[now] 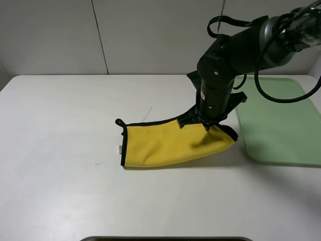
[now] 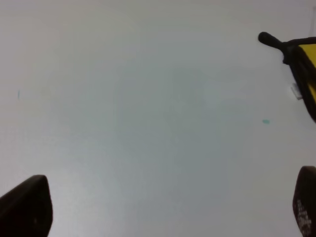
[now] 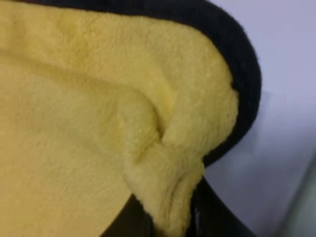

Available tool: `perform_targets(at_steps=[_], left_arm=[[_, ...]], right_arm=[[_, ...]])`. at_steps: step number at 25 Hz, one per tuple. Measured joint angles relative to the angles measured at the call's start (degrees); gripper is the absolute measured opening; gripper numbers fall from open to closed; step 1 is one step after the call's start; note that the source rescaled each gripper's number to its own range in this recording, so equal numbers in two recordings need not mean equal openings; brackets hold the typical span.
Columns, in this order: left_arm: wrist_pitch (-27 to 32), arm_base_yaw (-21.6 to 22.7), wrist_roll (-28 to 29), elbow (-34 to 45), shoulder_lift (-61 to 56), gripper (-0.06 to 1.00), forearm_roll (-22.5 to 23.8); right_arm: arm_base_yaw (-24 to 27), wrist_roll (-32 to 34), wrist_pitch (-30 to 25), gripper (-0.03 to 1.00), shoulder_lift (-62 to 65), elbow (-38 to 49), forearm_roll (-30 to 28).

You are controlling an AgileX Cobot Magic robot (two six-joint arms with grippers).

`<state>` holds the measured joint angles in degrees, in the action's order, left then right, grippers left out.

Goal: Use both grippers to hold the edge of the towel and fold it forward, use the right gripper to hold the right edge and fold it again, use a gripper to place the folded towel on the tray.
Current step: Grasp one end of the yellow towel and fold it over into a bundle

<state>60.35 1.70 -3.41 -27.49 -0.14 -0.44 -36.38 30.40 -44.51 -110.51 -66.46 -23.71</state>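
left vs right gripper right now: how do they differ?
The left gripper stands wide open; the right gripper is shut on the towel. The left gripper holds nothing, above bare table; the right gripper pinches the towel near its right end. The left gripper is outside the high view; the right gripper shows there. Both have dark fingers.

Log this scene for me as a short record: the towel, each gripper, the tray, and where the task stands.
towel: yellow, folded once, lying on the table, right end raised
right gripper: shut on towel at its right end
left gripper: fingers wide apart above bare table, holding nothing
tray: pale green, right of towel
stage: second fold not yet done
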Motion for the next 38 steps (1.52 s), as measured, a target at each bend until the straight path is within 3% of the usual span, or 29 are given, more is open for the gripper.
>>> perform_targets(at_steps=[6,14,30,38], left_arm=[[0.0,0.0,0.0,0.0,0.0,1.0,0.0],[0.0,0.0,0.0,0.0,0.0,1.0,0.0],[0.0,0.0,0.0,0.0,0.0,1.0,0.0],[0.0,0.0,0.0,0.0,0.0,1.0,0.0]], right_arm=[[0.0,-2.15,-4.76,0.13,2.23,-0.9,-4.56],[0.0,-9.48,-13.03,0.13,2.39,-10.58,-6.3],[-0.22,-13.73,-13.52,0.13,-4.96,-13.15,-7.21],[-5.81,-13.36,-14.9,0.13,-5.2,-13.15,-7.5]])
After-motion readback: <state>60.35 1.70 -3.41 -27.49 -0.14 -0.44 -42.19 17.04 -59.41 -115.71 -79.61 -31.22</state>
